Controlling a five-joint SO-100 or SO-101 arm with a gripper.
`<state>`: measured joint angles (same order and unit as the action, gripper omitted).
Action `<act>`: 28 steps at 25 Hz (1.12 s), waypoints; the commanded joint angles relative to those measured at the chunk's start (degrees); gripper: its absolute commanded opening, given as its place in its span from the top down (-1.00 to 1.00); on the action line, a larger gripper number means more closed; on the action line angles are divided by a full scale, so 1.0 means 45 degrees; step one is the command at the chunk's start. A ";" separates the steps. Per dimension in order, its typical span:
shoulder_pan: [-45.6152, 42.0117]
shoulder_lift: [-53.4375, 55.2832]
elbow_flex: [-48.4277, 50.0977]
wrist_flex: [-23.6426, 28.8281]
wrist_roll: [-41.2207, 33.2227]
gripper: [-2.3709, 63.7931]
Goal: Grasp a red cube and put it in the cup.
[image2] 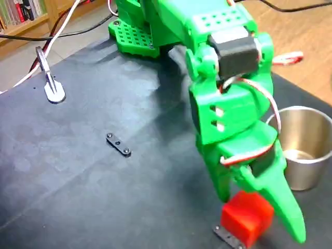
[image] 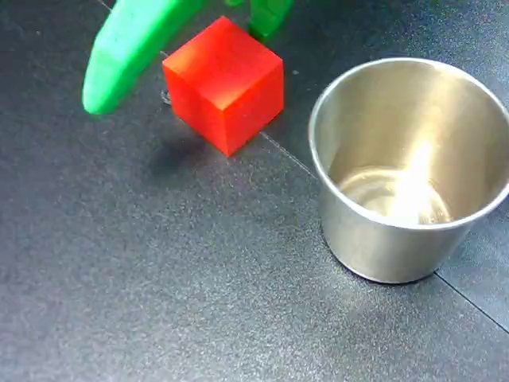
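Bright red-orange sharp-edged cube (image: 225, 83) sits on dark mat, left of shiny steel cup (image: 413, 171); green gripper (image2: 259, 220) spread open, straddling it.

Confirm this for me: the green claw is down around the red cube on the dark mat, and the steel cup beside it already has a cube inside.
One part is wrong: the cup is empty; a fixed view looks straight into it and shows only bare, shiny steel at the bottom. The rest holds: the green claw is down around the red cube on the dark mat, with the cup beside it.
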<state>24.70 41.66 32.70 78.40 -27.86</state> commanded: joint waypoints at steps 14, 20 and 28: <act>-0.0098 -0.0273 -0.0273 0.0059 0.0078 -0.57; -0.0098 -0.0293 -0.0273 0.0059 0.0059 -0.09; -0.0098 -0.0293 -0.0273 0.0020 0.0059 0.54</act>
<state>24.70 39.64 32.70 78.40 -27.77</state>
